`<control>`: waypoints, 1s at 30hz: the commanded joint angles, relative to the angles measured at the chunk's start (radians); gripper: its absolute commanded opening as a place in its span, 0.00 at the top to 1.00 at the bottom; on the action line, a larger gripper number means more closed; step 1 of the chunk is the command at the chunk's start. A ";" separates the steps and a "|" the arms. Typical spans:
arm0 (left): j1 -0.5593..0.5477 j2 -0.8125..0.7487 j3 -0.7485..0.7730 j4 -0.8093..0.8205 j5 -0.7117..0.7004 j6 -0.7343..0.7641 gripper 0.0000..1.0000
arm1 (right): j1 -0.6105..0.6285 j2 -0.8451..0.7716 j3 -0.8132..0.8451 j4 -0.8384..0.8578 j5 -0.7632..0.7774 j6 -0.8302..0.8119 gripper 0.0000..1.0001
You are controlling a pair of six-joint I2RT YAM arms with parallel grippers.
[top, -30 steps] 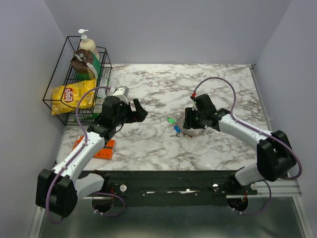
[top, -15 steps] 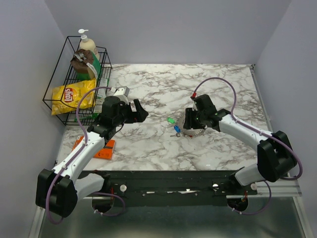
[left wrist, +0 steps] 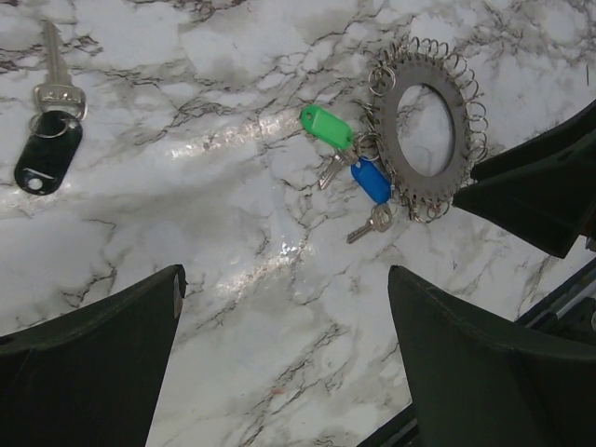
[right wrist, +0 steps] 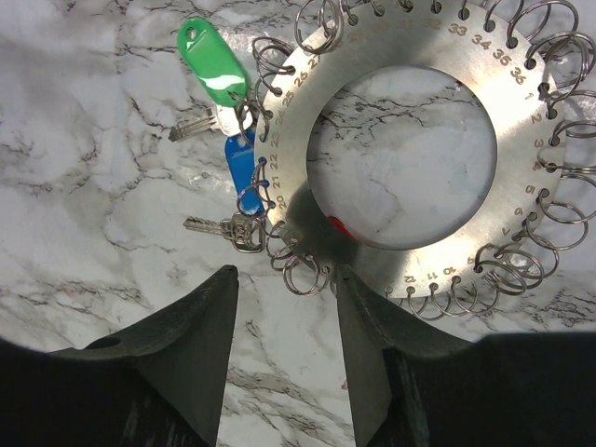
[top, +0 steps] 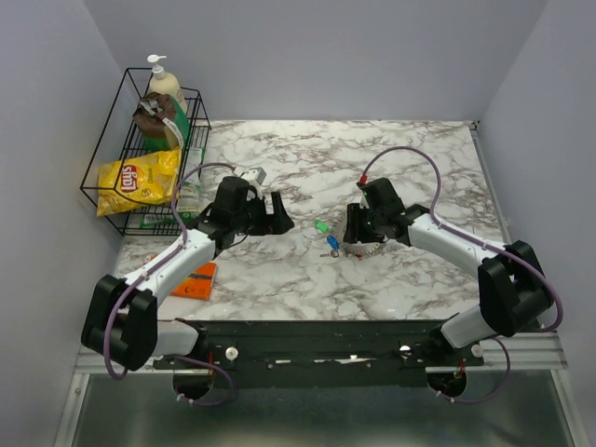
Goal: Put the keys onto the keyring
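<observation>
Marble-veined glossy surface (top: 279, 149). My left tool (left wrist: 284, 307) gapes wide above it. My right tool (right wrist: 284, 289) stands half-spread over the keyring (right wrist: 410, 47) (pinching or not, I cannot tell), a flat steel disc stamped 1–36 and fringed with wire loops. Green- and blue-tagged keys (right wrist: 242, 163) hang from its rim.

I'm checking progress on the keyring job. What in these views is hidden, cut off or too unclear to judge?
Right wrist view: keyring top cut off by the frame edge; lower rim behind a finger of the right gripper, so any grip is unclear.
Right wrist view: red object mostly hidden by the keyring, shadowed.
Top view: keyring largely under that gripper.
</observation>
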 commanded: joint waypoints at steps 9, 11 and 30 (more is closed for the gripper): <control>-0.118 0.200 0.118 -0.021 0.063 -0.037 0.04 | -0.007 0.036 -0.006 0.013 -0.024 -0.009 0.45; -0.133 0.214 0.126 -0.021 0.066 -0.039 0.04 | -0.004 0.056 -0.003 0.009 -0.037 -0.013 0.46; -0.153 0.218 0.131 -0.064 0.043 -0.016 0.04 | 0.074 0.154 0.066 -0.030 0.001 -0.018 0.53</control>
